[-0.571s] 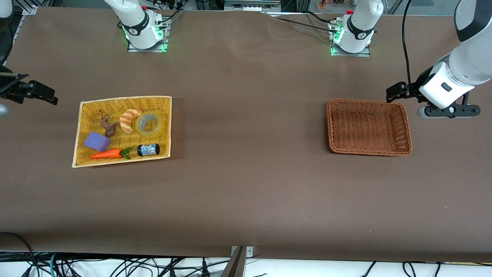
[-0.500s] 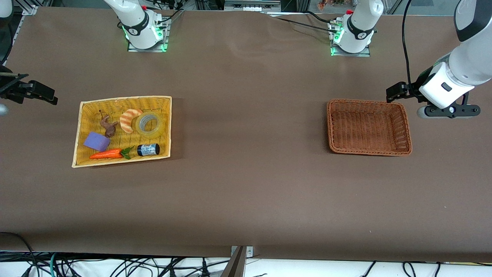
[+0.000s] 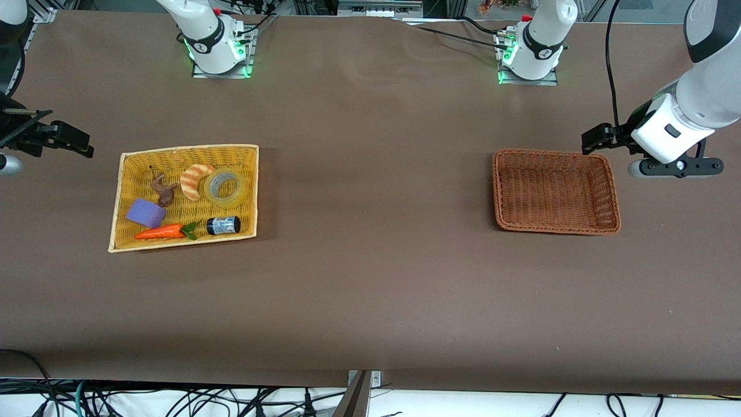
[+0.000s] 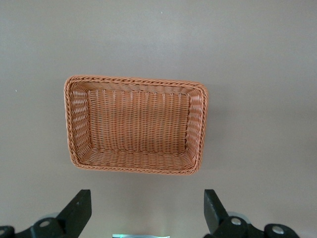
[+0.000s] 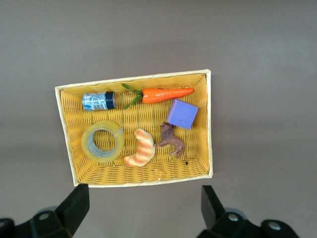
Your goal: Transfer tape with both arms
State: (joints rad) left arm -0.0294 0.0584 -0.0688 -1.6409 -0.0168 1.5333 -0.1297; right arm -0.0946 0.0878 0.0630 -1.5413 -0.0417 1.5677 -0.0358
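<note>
The thick ring-shaped roll of yellowish translucent tape (image 3: 225,186) with its grey inner core lies flat in the shallow yellow woven rectangular basket (image 3: 131,160), which sits on the brown table (image 3: 370,278) toward the right arm's end. In that basket the tape is in the part farther from the front camera, touching or almost touching the tan striped croissant-shaped toy (image 3: 195,179) beside it. Next to the croissant is a small brown horse figure (image 3: 163,188). Nearer to the front camera lie a purple foam block (image 3: 146,213), an orange toy carrot with green leaves (image 3: 165,231) and a small black-capped cylindrical jar (image 3: 223,225) on its side; the jar is near the tape but apart from it.

The right gripper (image 3: 66,139) hangs in the air over bare table at the right arm's end, just outside the yellow basket's short edge. In the right wrist view its two black fingers (image 5: 74,208) stand wide apart with nothing between them, and the whole yellow basket shows past them.

The left gripper (image 3: 599,139) hangs over the table at the left arm's end, beside the corner of the brown wicker rectangular basket (image 3: 611,191), which holds nothing. In the left wrist view its black fingers (image 4: 77,208) are spread wide and hold nothing.

The two baskets are well apart.
</note>
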